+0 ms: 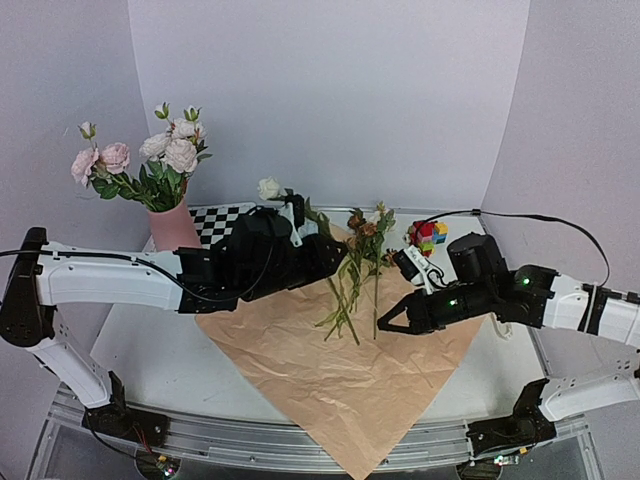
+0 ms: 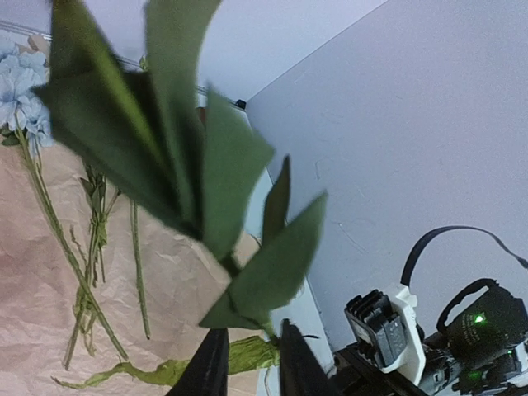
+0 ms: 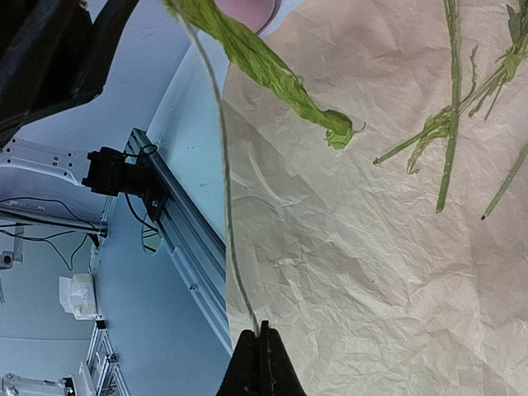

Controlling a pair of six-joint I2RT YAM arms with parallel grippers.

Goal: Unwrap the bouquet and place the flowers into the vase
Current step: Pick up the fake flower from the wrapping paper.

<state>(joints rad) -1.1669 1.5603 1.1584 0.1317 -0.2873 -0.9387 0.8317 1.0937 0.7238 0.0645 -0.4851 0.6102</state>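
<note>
The left end effector [image 2: 252,342] has its jaws narrowly apart around a leafy stem [image 2: 264,272] — whether they clamp it I cannot tell. The right end effector [image 3: 262,334] is closed, pinching a thin string [image 3: 226,206] above the paper [image 1: 350,390]. Loose flowers [image 1: 358,270] lie on that sheet; the vase [image 1: 172,228] stands at the desk's [image 1: 150,350] far left — blooms in it.

Bright, even light, soft shadows; close leaves [image 2: 173,140] blurred at left wrist.
</note>
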